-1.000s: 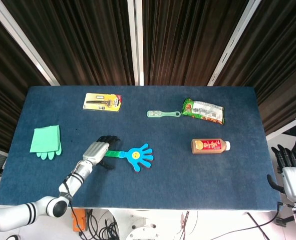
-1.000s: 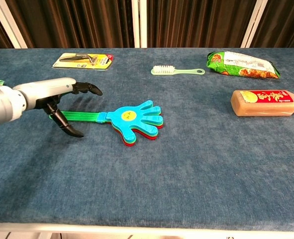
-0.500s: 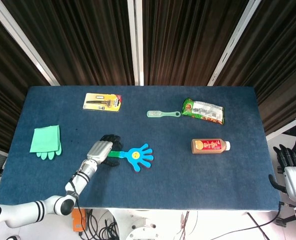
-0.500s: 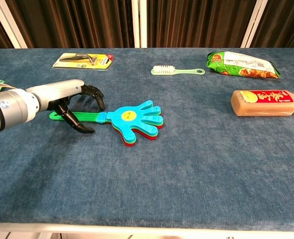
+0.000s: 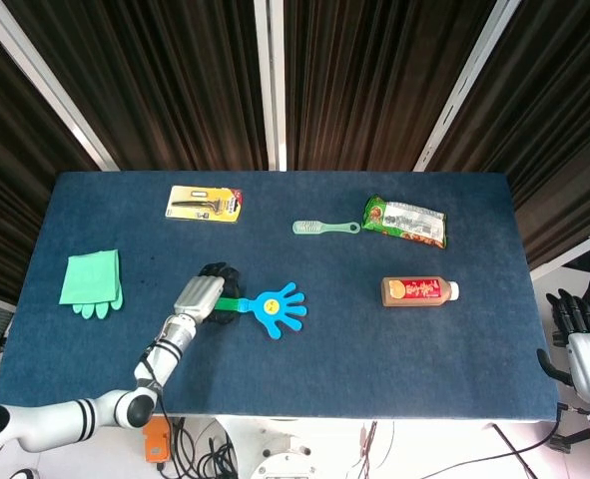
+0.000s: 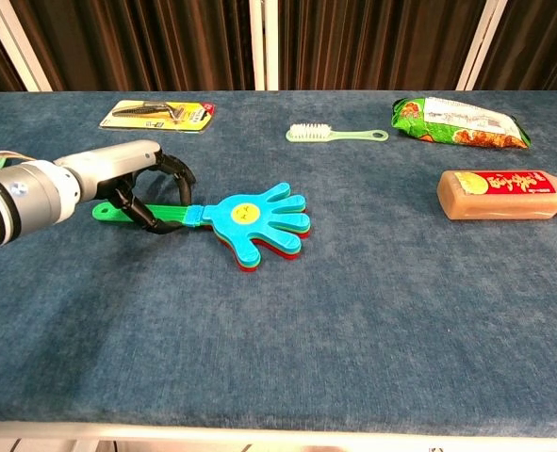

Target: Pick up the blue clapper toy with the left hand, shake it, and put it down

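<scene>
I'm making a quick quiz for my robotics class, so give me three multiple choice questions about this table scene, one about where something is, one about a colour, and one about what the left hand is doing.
1. Where does the bottle lie?
A. right of the clapper toy
B. on the green glove
C. beside the yellow card

2. What colour is the clapper toy's handle?
A. red
B. green
C. white

3. What is the left hand doing?
A. hanging off the table
B. resting on the brush
C. closing around the clapper handle

Answers:
1 A: the bottle lies right of the clapper toy.
2 B: the handle is green.
3 C: the left hand has its fingers curled about the handle.
</scene>
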